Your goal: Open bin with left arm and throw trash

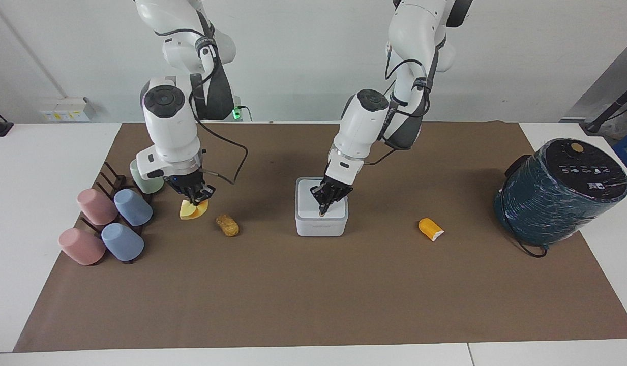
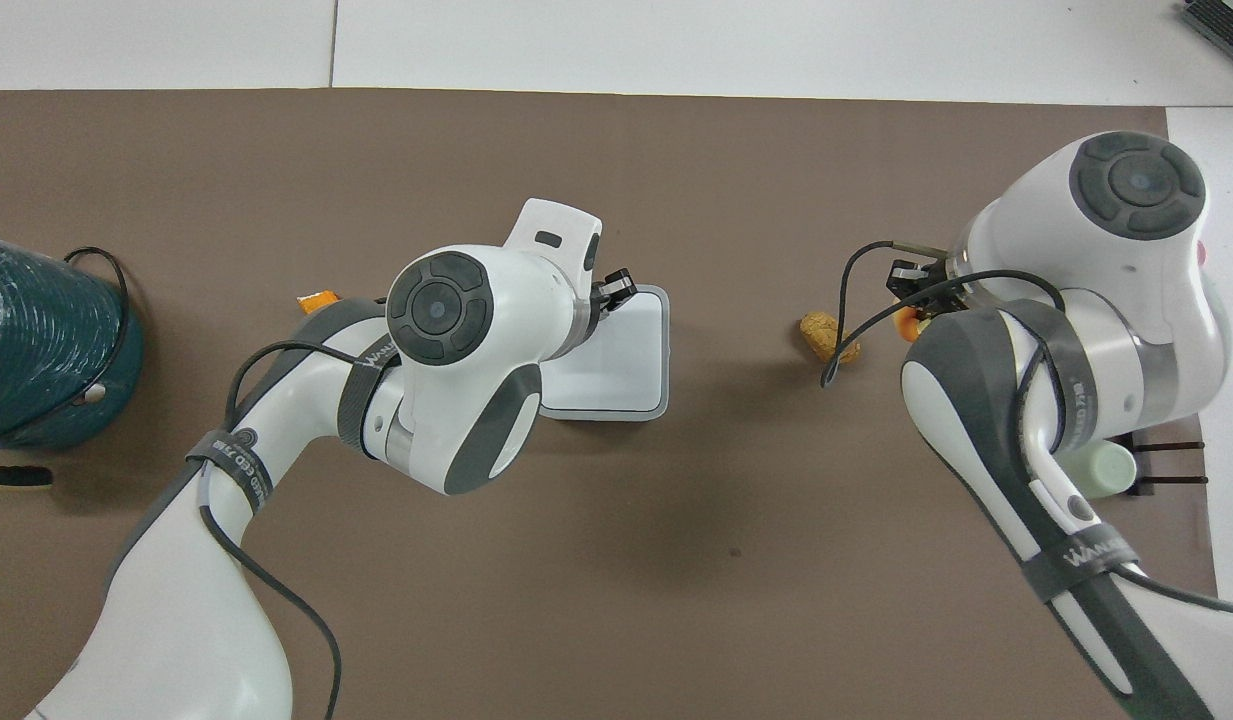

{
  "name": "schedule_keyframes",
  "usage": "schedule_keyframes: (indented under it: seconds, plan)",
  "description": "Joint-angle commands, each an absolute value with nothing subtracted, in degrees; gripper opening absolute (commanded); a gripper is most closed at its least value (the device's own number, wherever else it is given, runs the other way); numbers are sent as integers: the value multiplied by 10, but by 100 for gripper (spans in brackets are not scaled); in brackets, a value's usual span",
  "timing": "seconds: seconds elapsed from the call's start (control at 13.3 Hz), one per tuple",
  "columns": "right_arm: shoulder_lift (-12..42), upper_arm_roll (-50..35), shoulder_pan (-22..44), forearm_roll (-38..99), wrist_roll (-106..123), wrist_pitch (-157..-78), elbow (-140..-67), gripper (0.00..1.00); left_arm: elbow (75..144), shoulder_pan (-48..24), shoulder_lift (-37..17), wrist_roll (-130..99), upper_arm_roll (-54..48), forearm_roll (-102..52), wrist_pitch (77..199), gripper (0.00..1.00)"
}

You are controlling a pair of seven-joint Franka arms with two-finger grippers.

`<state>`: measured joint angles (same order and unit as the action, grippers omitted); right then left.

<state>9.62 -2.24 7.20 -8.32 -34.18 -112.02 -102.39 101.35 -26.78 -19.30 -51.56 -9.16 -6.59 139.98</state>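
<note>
The bin (image 1: pixel 321 227) is a small white box in the middle of the brown mat, its lid down. My left gripper (image 1: pixel 323 211) is shut, its fingertips pressed on the round button at the lid's edge; from above the left gripper (image 2: pixel 610 291) covers that edge of the bin (image 2: pixel 631 385). My right gripper (image 1: pixel 195 198) is shut on the yellow wedge (image 1: pixel 193 210), held well above the mat beside the cup rack. The tan oblong (image 1: pixel 227 224) lies on the mat between wedge and bin. The orange piece (image 1: pixel 430 229) lies toward the left arm's end.
A big dark-teal cylinder (image 1: pixel 560 190) with a cable stands at the left arm's end of the table. Several pastel cups (image 1: pixel 112 221) lean on a dark rack at the right arm's end. From above, the tan oblong (image 2: pixel 829 337) and orange piece (image 2: pixel 319 297) show.
</note>
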Motion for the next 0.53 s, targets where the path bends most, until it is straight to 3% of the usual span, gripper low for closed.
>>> schedule_keyframes:
  seconds: [0.0, 0.45]
  plan:
    - [58, -29, 67, -84, -330, -1093, -1022, 0, 1020, -283, -200, -519, -81, -70, 1393, 0]
    - [11, -29, 66, -45, -291, -1065, -1020, 0, 885, -263, -196, -514, -76, -67, 1201, 0]
